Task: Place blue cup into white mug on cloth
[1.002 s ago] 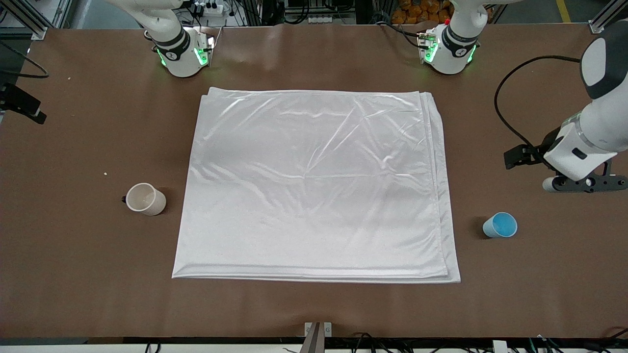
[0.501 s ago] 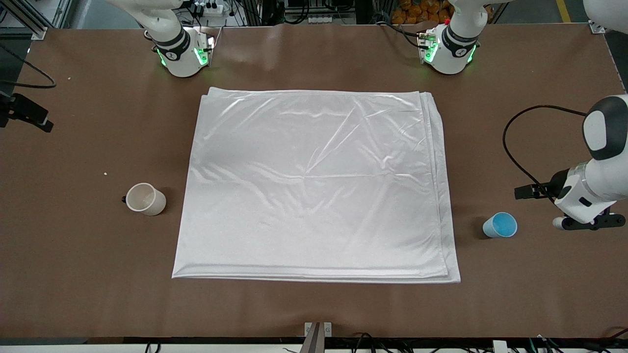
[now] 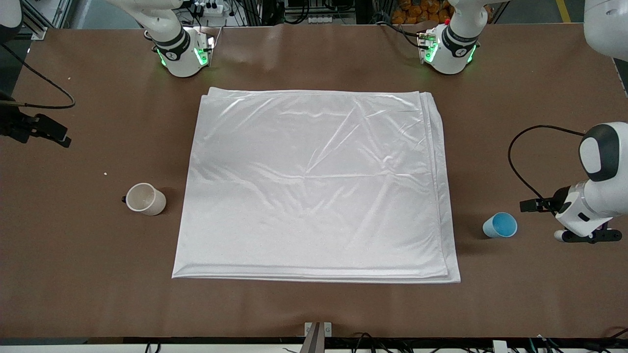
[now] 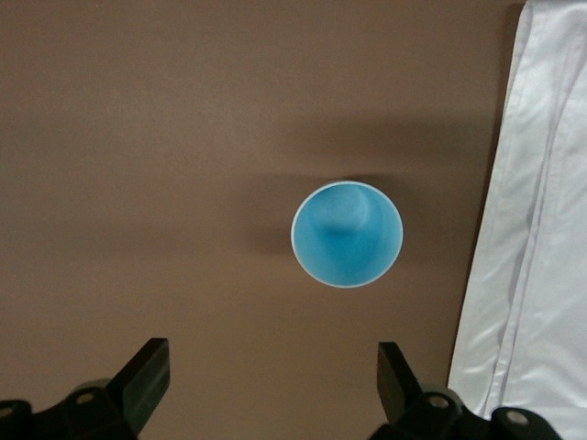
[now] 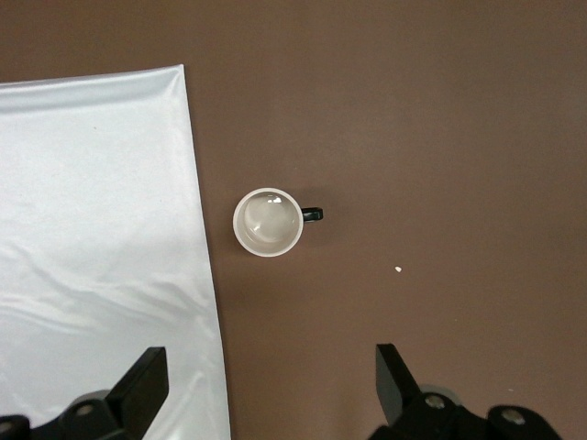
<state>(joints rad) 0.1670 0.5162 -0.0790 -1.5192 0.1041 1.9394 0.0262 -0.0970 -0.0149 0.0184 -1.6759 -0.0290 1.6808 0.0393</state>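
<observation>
1. Change noted: since the earlier frames the left arm has swung down along its end of the bench, from level with the middle of the cloth to just beside the blue cup; the right arm's cable and bracket have crept further into the front view. Cup, mug and cloth have not shifted.
2. Left pincer [image 4: 273, 385]: fingers stand wide apart and hold nothing. It hangs low over bare bench, pointing down, with the blue cup [image 3: 500, 225] close by, toward the cloth.
3. Right pincer [image 5: 271, 385]: fingers likewise spread and empty, high over the bench near the white mug [image 5: 268, 223].
4. Blue cup: upright, mouth up, on bare bench near the cloth's edge, toward the left arm's end. Judged light, thin-walled and smooth; liable to tip or slide if nudged. Best taken across the wall below the rim, with a gentle squeeze.
5. White mug [image 3: 144, 199]: upright on bare bench, not on the cloth, its black handle turned away from it. Judged heavier and rigid.
6. Cloth [image 3: 314, 186]: folded flat between the two; soft, glossy, likely slippery underfoot.
</observation>
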